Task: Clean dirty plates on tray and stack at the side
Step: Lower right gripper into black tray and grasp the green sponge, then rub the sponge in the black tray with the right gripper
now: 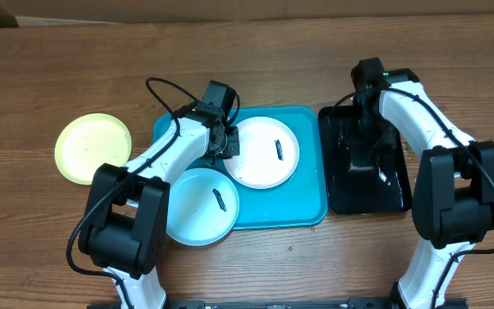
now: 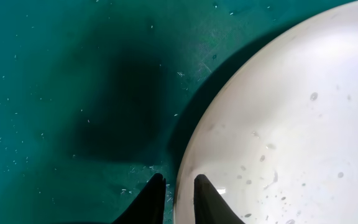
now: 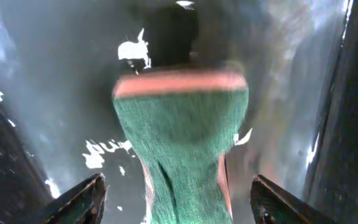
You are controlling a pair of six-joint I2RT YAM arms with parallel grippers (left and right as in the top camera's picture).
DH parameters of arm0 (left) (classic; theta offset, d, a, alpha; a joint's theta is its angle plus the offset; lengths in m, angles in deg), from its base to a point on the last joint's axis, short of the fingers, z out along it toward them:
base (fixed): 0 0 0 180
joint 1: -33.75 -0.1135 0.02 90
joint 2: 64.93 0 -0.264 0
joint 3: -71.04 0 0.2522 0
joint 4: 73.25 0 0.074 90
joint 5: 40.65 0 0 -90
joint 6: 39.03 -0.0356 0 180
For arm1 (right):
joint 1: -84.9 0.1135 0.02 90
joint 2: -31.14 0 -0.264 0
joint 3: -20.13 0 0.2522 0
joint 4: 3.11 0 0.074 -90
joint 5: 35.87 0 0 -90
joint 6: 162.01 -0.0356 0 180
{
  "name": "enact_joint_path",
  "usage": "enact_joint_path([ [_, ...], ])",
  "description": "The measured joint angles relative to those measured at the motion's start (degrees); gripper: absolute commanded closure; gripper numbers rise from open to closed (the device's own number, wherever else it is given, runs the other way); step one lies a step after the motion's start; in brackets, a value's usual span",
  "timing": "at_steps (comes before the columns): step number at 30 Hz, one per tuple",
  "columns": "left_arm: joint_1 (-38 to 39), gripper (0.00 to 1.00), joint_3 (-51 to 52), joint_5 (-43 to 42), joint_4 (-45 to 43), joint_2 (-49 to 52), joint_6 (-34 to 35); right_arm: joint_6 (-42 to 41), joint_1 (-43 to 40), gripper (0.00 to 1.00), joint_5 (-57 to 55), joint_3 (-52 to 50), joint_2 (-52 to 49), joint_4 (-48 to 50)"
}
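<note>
1. One big blue tray (image 1: 303,206) lies in the middle of the table (image 1: 58,69). I think it sits there so both arms can reach the dirty plates.
2. Two arms bend in toward the tray. The left arm (image 1: 157,159) reaches over the tray's near left corner to its far left part, with the wrist tipped down. The right arm (image 1: 418,112) curls in just right of the tray, and its wrist points down too.
3. One black tray (image 1: 393,193) sits just beside the tray's right edge. It looks wet, so I think it keeps drips off the wood.
4. Three plates come next.
   - The white plate (image 1: 260,167) lies on the tray's far half and has a dark smear.
   - The pale blue plate (image 1: 191,210) also has a smear and hangs over the tray's near left corner.
   - The yellow plate (image 1: 93,148) rests on the table well left of the tray. That may be the stacking spot.
5. One green sponge (image 3: 179,143) lies in the black tray, right of the tray, ready for wiping.
6. The left gripper (image 2: 179,180) has its fingers close together with the white plate's rim between them. It seems to pinch the plate, to lift it or to hold it steady.
7. The right gripper (image 3: 177,180) has its fingers spread wide, one on each side of the sponge. They do not seem to touch it. I think it is set to grab the sponge.
</note>
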Motion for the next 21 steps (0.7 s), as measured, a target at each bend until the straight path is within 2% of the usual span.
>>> enact_joint_path([
  [3, 0.0, 0.8, 0.0, 0.0, 0.0, 0.0, 0.0, 0.0, 0.0, 0.41, 0.0, -0.7, 0.0, 3.2],
  [6, 0.0, 0.8, 0.0, 0.0, 0.0, 0.0, 0.0, 0.5, 0.0, 0.8, -0.1, -2.1, 0.0, 4.8],
  [7, 0.0, 0.8, 0.0, 0.0, 0.0, 0.0, 0.0, 0.3, 0.0, 0.83, -0.1, -2.7, 0.0, 5.0],
  [8, 0.0, 0.8, 0.0, 0.0, 0.0, 0.0, 0.0, 0.3, 0.0, 0.83, -0.1, -3.1, 0.0, 5.0],
  [9, 0.0, 0.8, 0.0, 0.0, 0.0, 0.0, 0.0, 0.1, 0.0, 0.78, -0.1, -3.3, 0.0, 5.1],
  [10, 0.0, 0.8, 0.0, 0.0, 0.0, 0.0, 0.0, -0.1, 0.0, 0.59, -0.1, -3.3, 0.0, 5.1],
  [11, 0.0, 0.8, 0.0, 0.0, 0.0, 0.0, 0.0, 0.0, 0.0, 0.32, -0.1, -3.3, 0.0, 5.2],
  [12, 0.0, 0.8, 0.0, 0.0, 0.0, 0.0, 0.0, 0.0, 0.0, 0.11, 0.0, -3.3, 0.0, 5.0],
  [13, 0.0, 0.8, 0.0, 0.0, 0.0, 0.0, 0.0, 0.0, 0.0, 0.07, 0.0, -3.3, 0.0, 4.8],
  [16, 0.0, 0.8, 0.0, 0.0, 0.0, 0.0, 0.0, 0.1, 0.0, 0.09, 0.0, -3.1, 0.0, 4.0],
  [21, 0.0, 0.81, 0.0, 0.0, 0.0, 0.0, 0.0, 0.4, 0.0, 0.44, 0.0, -2.1, 0.0, 4.8],
])
